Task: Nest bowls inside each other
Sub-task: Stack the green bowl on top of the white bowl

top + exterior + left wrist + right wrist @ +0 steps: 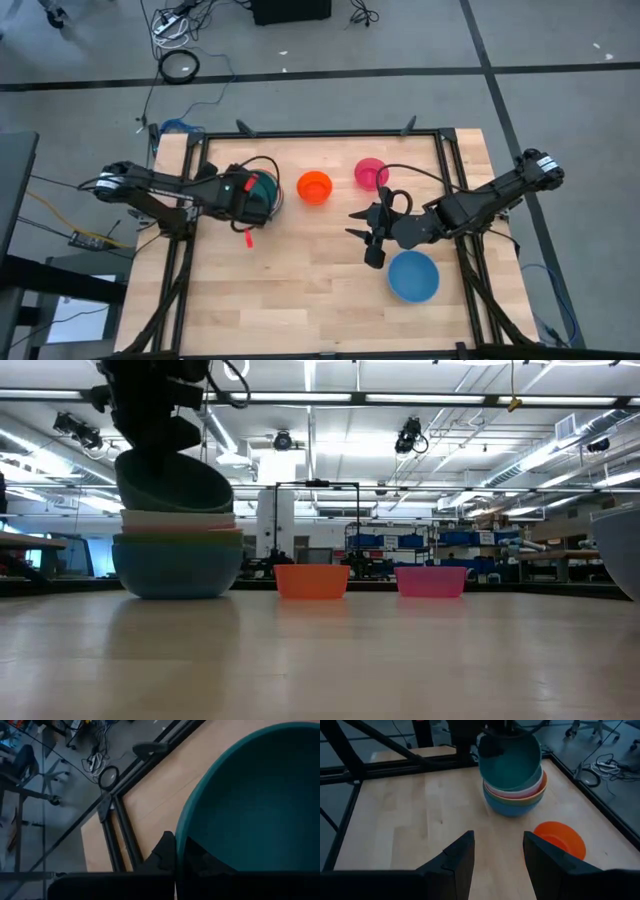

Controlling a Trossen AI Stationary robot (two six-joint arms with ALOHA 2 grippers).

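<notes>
A stack of several bowls, light blue at the bottom, stands at the table's left. Over it a teal bowl sits tilted, its underside sunk into the stack's top bowl, with my left gripper shut on it. A small orange bowl and a small magenta bowl stand on their bases at the table's middle. A blue bowl stands near the right front. My right gripper hangs open and empty between the magenta and blue bowls. My left gripper pinches the teal bowl's rim on the side toward the table's left, one finger inside the bowl and one outside. The fingers slant down from the left. The bowl is tilted, its lowest part inside the stack; whether it touches there I cannot tell.
Black frame rails run along the table's far edge and both sides. Bare wood lies open across the near half of the table. The blue bowl's wall shows at the right edge of the low view.
</notes>
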